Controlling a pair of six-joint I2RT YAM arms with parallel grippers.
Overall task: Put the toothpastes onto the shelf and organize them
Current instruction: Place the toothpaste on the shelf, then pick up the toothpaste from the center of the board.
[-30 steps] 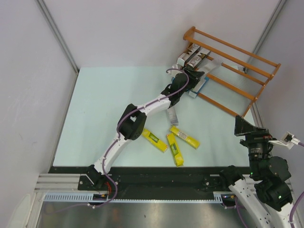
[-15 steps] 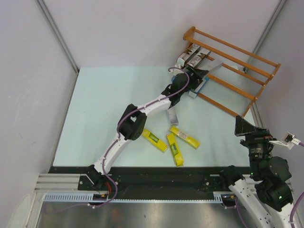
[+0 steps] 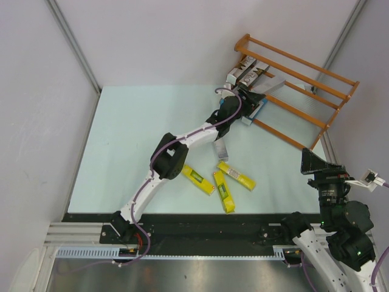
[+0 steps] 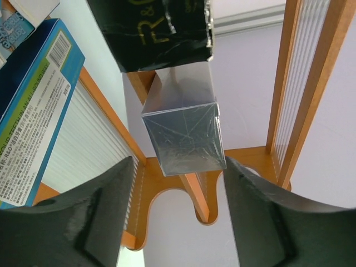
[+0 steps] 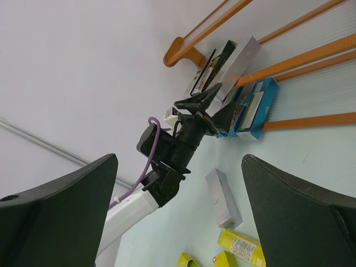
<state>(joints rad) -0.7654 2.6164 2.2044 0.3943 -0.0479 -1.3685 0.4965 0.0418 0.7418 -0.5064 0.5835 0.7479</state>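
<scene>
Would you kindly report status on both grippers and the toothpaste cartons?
Left gripper open astride silver-grey carton on orange wooden shelf. Right gripper open, empty. Three yellow cartons, one silver carton on pale table. Nothing blocking.

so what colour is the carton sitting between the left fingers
The carton is silver-grey; it shows best in the left wrist view.

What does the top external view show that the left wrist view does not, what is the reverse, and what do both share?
Only top external: three yellow cartons and one silver carton lying on the table, plus the right end effector, open. Only left wrist: the barcode on the blue carton and the square end of a silver-grey carton between the fingers of the left end effector. Both: the wooden shelf and those two cartons.
</scene>
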